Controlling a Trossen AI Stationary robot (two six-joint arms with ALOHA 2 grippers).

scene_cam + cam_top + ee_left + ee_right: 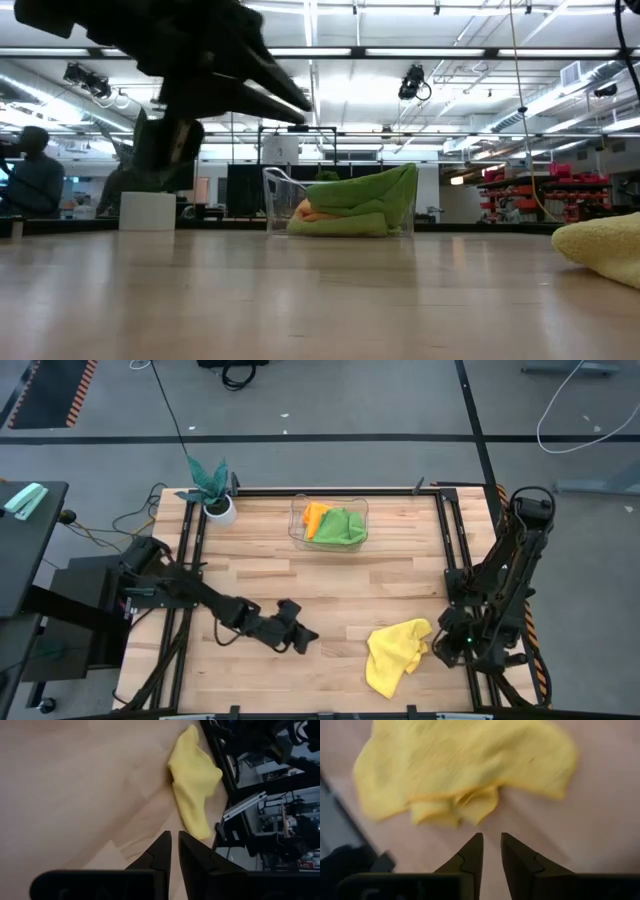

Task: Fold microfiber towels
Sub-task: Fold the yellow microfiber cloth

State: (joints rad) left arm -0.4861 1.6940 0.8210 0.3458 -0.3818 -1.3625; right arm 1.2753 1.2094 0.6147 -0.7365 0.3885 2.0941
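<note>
A clear plastic bin (296, 528) is sitting on the wooden table (320, 585) toward twelve o'clock in the high view. A teal-leaved plant (208, 479) in a white pot (221, 511) is standing near the ten o'clock corner, to the bin's left. In the low view, a person (32, 185) is showing at nine o'clock, beyond the table.

We see the left arm (190, 592) reaching low across the near middle of the table, its gripper (304, 641) pointing right with fingers (162, 851) nearly closed, a thin gap between them, holding nothing. The right arm (500, 575) is folded at the near right edge, its gripper (490, 847) narrowly parted and empty.
</note>
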